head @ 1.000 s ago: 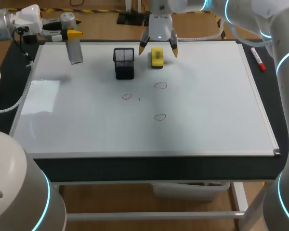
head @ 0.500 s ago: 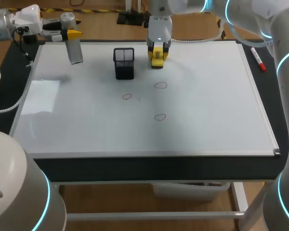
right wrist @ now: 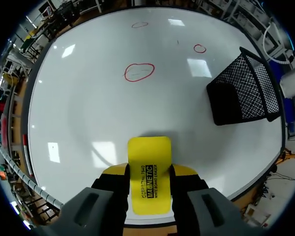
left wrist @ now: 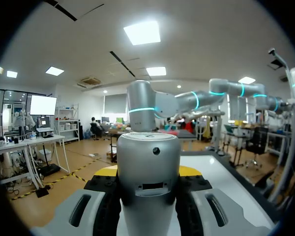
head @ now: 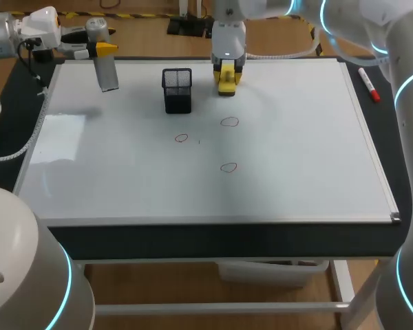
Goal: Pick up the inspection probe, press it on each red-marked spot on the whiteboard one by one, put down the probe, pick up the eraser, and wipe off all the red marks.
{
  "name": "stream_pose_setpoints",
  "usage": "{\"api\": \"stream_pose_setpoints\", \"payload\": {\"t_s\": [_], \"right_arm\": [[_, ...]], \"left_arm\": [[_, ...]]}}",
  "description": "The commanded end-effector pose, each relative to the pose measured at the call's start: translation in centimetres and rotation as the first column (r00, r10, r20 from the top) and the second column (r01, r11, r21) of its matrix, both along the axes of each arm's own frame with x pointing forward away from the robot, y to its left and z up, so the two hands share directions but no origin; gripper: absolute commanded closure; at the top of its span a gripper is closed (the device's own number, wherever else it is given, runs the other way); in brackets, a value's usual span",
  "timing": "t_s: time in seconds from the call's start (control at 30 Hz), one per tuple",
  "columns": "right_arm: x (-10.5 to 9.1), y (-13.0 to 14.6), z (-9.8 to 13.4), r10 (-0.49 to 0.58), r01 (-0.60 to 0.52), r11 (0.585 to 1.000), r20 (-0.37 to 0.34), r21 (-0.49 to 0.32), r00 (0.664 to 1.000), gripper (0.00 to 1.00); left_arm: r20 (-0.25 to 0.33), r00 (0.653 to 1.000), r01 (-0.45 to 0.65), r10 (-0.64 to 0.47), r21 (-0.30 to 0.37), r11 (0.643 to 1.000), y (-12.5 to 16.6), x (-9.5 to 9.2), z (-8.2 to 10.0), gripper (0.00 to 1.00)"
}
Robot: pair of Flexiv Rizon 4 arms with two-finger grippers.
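On the surface's whiteboard point(head: 296, 151), the right gripper point(head: 226, 71) was clamped on the yellow eraser point(head: 226, 84) just beside the mesh basket point(head: 177, 90), the eraser's long axis aimed at the nearest red mark point(head: 229, 122), while the left gripper point(head: 100, 49), well beyond the basket's other side, gripped the probe point(head: 107, 74).

Right gripper point(head: 226, 73): was clamped on the yellow eraser point(head: 226, 84) at the far edge of the whiteboard point(head: 296, 151).
Mesh holder point(head: 177, 90): stood just beside the eraser.
Left gripper point(head: 102, 49): gripped the grey probe point(head: 108, 74) over the board's far left corner.
Red marks: three rings point(head: 182, 137) point(head: 229, 122) point(head: 228, 167) lay unwiped near the board's middle.
Marker point(head: 369, 84): lay off the board's right edge.
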State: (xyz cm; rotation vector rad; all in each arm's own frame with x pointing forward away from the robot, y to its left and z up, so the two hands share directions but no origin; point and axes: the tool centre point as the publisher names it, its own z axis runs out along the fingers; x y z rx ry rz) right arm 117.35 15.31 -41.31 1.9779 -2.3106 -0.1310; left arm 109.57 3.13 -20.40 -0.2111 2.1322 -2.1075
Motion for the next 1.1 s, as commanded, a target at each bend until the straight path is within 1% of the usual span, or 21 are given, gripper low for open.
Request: {"api": "stream_pose_setpoints", "payload": {"t_s": [0.03,0.2,0.43,0.8,1.1], "right_arm": [[-2.2,-1.3,2.2,-0.017,0.017,1.000,0.050,-0.005,0.999,1.00],[-3.5,-3.1,2.9,-0.080,0.080,0.997,0.071,0.000,0.994,1.00],[-5.5,-6.2,3.7,-0.170,0.172,0.985,0.107,-0.002,0.980,1.00],[-8.8,-10.6,4.5,-0.285,0.293,0.956,0.159,-0.031,0.945,1.00],[-11.0,-13.6,4.7,-0.339,0.357,0.931,0.179,-0.075,0.923,1.00]], "left_arm": [[0.001,1.000,0.004,-0.004,-0.001,1.000,0.1,0.1,0.1,1.00],[0.001,1.000,0.004,-0.004,-0.001,1.000,0.1,0.1,0.1,1.00],[0.001,1.000,0.004,-0.004,-0.001,1.000,0.1,0.1,0.1,1.00],[0.001,1.000,0.004,-0.004,-0.001,1.000,0.1,0.1,0.1,1.00],[0.001,1.000,0.004,-0.004,-0.001,1.000,0.1,0.1,0.1,1.00]]}}
